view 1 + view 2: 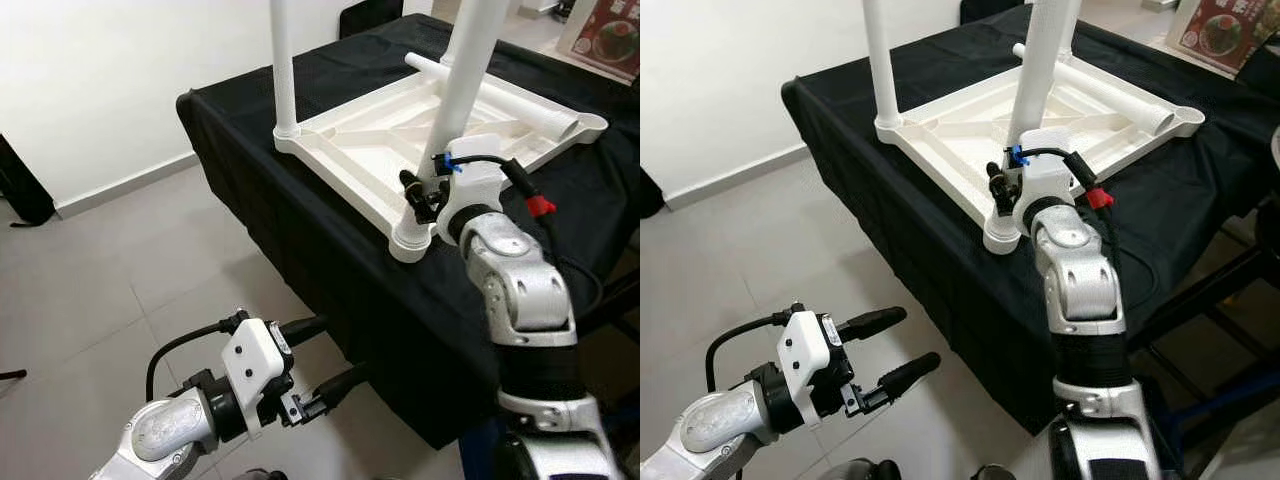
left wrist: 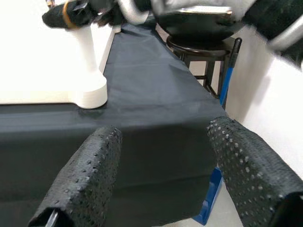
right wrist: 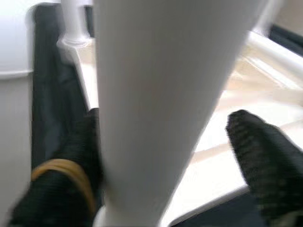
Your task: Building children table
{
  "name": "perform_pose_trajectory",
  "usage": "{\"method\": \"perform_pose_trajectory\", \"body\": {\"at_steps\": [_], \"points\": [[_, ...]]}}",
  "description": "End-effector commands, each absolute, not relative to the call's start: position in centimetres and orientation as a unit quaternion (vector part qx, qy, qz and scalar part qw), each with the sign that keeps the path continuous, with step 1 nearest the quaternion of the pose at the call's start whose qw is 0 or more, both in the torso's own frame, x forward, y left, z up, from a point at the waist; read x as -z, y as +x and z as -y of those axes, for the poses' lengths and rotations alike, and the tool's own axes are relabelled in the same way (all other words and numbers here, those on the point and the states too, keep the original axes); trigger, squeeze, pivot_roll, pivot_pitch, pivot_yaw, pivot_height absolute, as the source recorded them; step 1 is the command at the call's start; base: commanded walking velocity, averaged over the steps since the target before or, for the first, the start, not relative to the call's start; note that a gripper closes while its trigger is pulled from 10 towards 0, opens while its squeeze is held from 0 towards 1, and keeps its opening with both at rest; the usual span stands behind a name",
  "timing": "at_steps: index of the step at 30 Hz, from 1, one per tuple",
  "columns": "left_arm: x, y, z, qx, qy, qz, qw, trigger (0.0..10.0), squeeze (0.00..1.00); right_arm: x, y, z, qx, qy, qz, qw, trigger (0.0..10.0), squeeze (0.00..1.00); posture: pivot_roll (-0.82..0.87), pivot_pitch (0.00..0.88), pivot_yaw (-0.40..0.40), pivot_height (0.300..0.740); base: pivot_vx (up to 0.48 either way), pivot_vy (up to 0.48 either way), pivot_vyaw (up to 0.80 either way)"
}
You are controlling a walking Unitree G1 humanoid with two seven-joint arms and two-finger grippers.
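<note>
A white children's table top (image 1: 370,135) lies upside down on a black-clothed table (image 1: 300,230). Three white legs stand upright in its corner sockets, one at the near corner, one at the left corner and one at the far corner. A fourth leg (image 1: 500,95) lies loose across the underside. My right gripper (image 1: 428,195) is low on the near leg, open, a finger on either side (image 3: 66,161); one finger touches the leg, and a small gap shows at the other. My left gripper (image 1: 338,350) hangs open and empty above the floor, in front of the table's edge.
The black cloth drapes down to the grey tiled floor (image 1: 120,260). A white wall (image 1: 100,70) runs behind on the left. A black stool (image 2: 203,45) stands beside the table on my right, with something blue (image 2: 210,189) on the floor by it.
</note>
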State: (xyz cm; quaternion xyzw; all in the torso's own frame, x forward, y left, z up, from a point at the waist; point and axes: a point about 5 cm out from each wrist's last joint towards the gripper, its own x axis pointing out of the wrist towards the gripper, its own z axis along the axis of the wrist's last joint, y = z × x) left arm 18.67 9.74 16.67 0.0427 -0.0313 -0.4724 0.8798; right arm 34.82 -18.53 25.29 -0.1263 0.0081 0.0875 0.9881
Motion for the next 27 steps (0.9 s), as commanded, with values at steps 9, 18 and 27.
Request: {"method": "perform_pose_trajectory", "body": {"at_steps": [9, 18, 27], "points": [[-16.5, 18.3, -9.7, 0.475, 0.040, 0.024, 0.879, 10.0, 0.00, -24.7, 36.0, 19.4, -0.257, -0.124, 0.008, 0.958, 10.0, 0.00, 0.01, 0.185, -0.010, 0.740, 0.000, 0.000, 0.00], [-16.6, 17.4, -10.2, 0.473, 0.043, 0.012, 0.880, 10.0, 0.00, -25.3, 36.7, 20.7, -0.291, -0.091, 0.028, 0.952, 0.0, 0.00, 0.04, 0.204, -0.004, 0.740, 0.000, 0.000, 0.00], [-16.8, 17.9, -10.5, 0.450, 0.052, 0.020, 0.891, 10.0, 0.00, -25.6, 36.9, 22.2, -0.298, -0.095, 0.039, 0.949, 0.0, 0.00, 0.04, 0.202, -0.012, 0.740, 0.000, 0.000, 0.00]]}}
